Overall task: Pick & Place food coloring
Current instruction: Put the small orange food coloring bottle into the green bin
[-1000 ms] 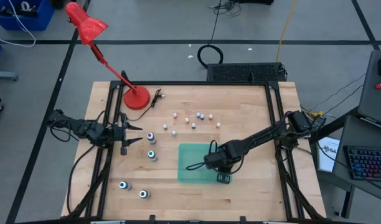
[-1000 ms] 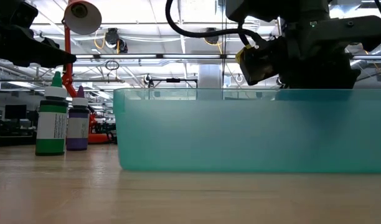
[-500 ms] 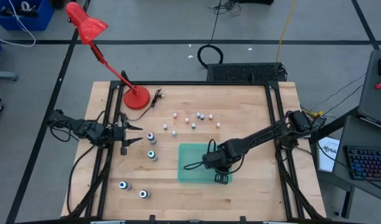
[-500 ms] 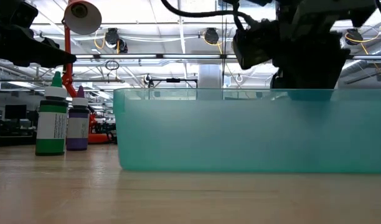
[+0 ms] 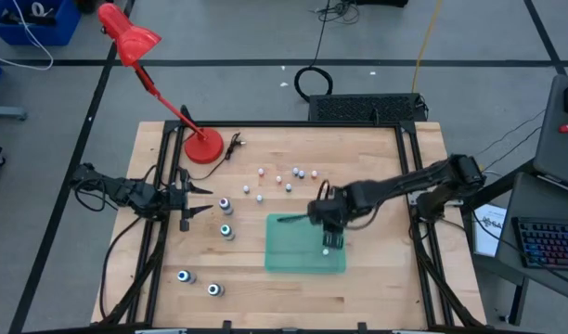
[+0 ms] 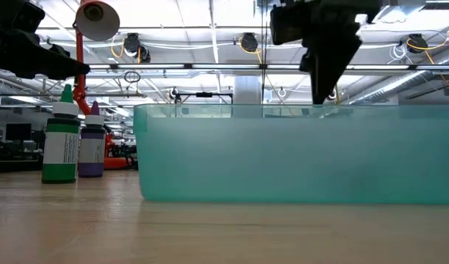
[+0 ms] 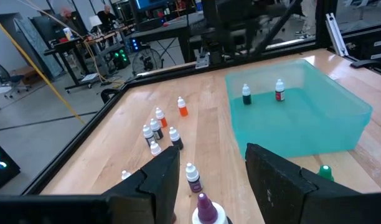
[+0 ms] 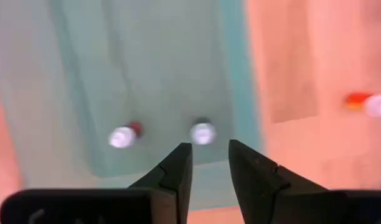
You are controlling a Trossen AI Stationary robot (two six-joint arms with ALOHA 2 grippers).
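While you look down from the high view, your right gripper (image 5: 327, 225) hangs over the teal bin (image 5: 282, 260) near the tabletop's front edge, and the loose food coloring bottles (image 5: 289, 178) sit clustered toward the back edge, four bigger ones by the left edge. From the low view the bin's wall hides its contents. Your left wrist view shows two small bottles (image 7: 262, 92) standing inside the bin, with the left gripper (image 7: 212, 180) parked spread and empty at the left edge. Your right wrist view shows its fingers (image 8: 178, 167) parted, holding nothing, above those two caps. You look between placements; next, reach for another bottle in the back cluster.
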